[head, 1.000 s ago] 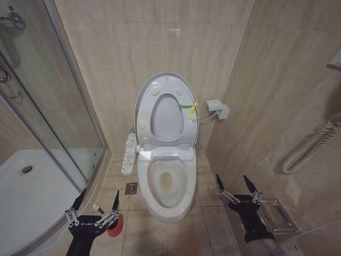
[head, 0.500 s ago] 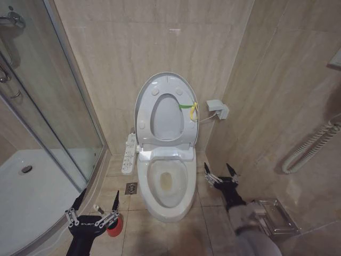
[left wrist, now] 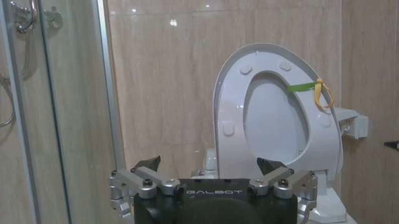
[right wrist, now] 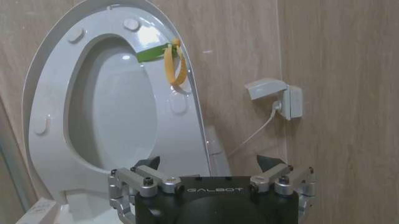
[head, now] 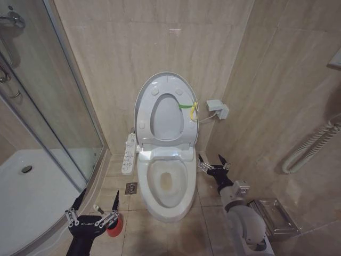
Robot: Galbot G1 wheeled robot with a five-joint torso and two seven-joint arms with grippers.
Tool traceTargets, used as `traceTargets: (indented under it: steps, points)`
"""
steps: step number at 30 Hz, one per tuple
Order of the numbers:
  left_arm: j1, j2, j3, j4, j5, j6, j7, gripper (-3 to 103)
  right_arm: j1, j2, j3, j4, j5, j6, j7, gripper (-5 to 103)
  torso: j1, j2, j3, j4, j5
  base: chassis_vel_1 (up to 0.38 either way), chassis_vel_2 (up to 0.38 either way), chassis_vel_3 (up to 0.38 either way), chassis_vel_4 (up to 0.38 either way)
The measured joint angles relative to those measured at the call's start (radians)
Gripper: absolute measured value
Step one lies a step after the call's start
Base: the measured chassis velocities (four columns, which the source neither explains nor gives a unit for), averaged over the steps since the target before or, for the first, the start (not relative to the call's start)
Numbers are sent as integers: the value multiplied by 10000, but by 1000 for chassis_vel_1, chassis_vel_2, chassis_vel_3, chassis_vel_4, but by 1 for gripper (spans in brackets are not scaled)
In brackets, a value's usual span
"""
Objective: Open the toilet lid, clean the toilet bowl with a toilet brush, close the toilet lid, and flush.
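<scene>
The toilet lid (head: 167,118) stands upright against the back wall with the ring seat raised against it, and a yellow-green strap (head: 189,108) hangs at its right edge. Below it the toilet bowl (head: 166,184) lies uncovered. The toilet brush (head: 97,208) stands in its red cup (head: 114,226) on the floor, left of the bowl. My left gripper (head: 99,195) hovers open just above the brush handle. My right gripper (head: 210,158) is open beside the bowl's right rear, facing the lid (right wrist: 115,112) and strap (right wrist: 168,56). The left wrist view has the left gripper (left wrist: 209,163) open before the lid (left wrist: 274,112).
A glass shower door (head: 53,106) and white shower tray (head: 26,197) close off the left. A button panel (head: 129,153) and floor drain (head: 131,188) sit left of the bowl. A wall socket box (head: 218,109), hose (head: 309,149) and metal rack (head: 272,216) are on the right.
My right arm has reached forward and leftward from near the rack to the bowl's right rear side. The left gripper, brush and lid have stayed put.
</scene>
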Motion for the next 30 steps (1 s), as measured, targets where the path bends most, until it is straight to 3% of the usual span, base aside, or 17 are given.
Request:
traceTargets:
  steps: [7,11,30]
  points:
    - [0,0,-1,0,0,0,-1,100,-219,-500,413,1635,491,122,685,100,-1,1,-2,-8,-9,0,0,0,0]
    - [-1,0,0,0,0,0,0,100,-105,-479,139,1642,377,389,682,100,-1,1,-1,-3,-1,0,0,0,0]
    - [0,0,0,0,0,0,0,100,2034,-664,33,-770,-16,825,554,100,-1,1,-1,-3,-2,0,0,0,0]
